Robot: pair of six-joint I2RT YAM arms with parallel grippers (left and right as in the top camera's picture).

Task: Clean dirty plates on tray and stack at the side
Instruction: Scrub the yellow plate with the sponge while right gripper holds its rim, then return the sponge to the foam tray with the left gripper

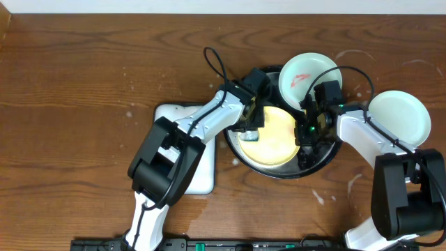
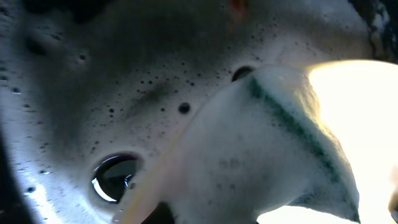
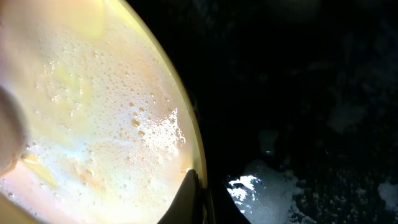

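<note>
Toward the far right of the bench, the tray [image 1: 282,172] is holding the foamy yellow plate [image 1: 279,143]. The left pincer [image 1: 251,125] is clamping a soapy sponge [image 2: 261,155] against that plate. The right pincer [image 1: 310,134] is sitting at the plate's right rim; it is together. A red-smeared mint plate [image 1: 310,77] is resting on the tray's far rim. A second mint plate [image 1: 398,117] is lying near the right edge.

A white rectangular tray [image 1: 206,176] and a soapy, green-striped sponge [image 2: 261,155] are visible.
</note>
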